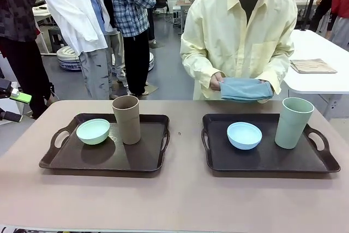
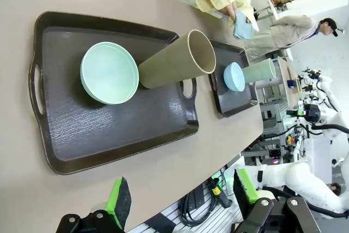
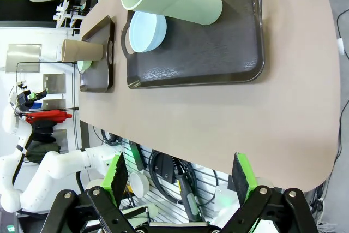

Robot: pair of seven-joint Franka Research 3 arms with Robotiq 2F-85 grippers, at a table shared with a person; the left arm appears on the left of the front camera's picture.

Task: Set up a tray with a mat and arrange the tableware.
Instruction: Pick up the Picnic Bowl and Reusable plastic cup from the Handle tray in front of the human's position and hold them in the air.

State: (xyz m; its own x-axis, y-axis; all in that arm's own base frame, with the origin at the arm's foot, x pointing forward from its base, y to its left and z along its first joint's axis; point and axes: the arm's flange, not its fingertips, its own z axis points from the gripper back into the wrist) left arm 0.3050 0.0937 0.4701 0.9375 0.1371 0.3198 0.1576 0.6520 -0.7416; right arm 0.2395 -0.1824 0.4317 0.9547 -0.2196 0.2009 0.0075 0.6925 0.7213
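My left hand [image 2: 182,192] and right hand [image 3: 180,179] gape wide, empty, near the counter's [image 1: 174,200] edge. Bowls [image 1: 92,131] and tumblers [image 1: 126,119] stand on two trays [image 1: 103,159]. The front view adds a person [image 1: 240,31] holding a blue cloth [image 1: 244,89].

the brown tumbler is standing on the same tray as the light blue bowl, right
Not quite. The brown tumbler stands on the left tray with the mint green bowl. The light blue bowl is on the right tray, beside the pale green tumbler. The front view shows this.
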